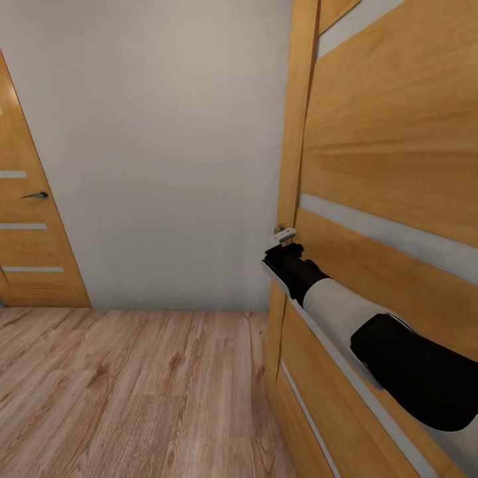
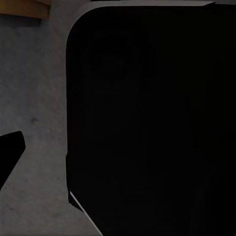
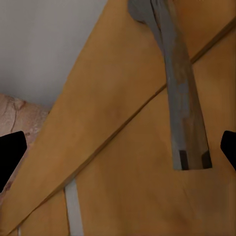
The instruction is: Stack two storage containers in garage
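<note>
Now the right arm (image 1: 372, 325) reaches toward the orange-wood door (image 1: 392, 153) with pale slits, and its tip is just beside the metal door handle (image 1: 284, 233). In the right wrist view the right gripper (image 3: 118, 147) has its dark fingertips (image 3: 10, 152) spread wide apart, with the handle (image 3: 172, 83) between them but not touched. A second similar door (image 1: 30, 226) stands well apart from this one, beyond a white wall (image 1: 159, 146), over light wood-plank floor (image 1: 133, 392). For the left gripper, I cannot tell its state.

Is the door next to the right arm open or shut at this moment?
Open, at least partly: in the head view the door slants toward the camera, its edge clear of any frame, with wall and wood floor showing past it. The right hand is at its handle.
</note>
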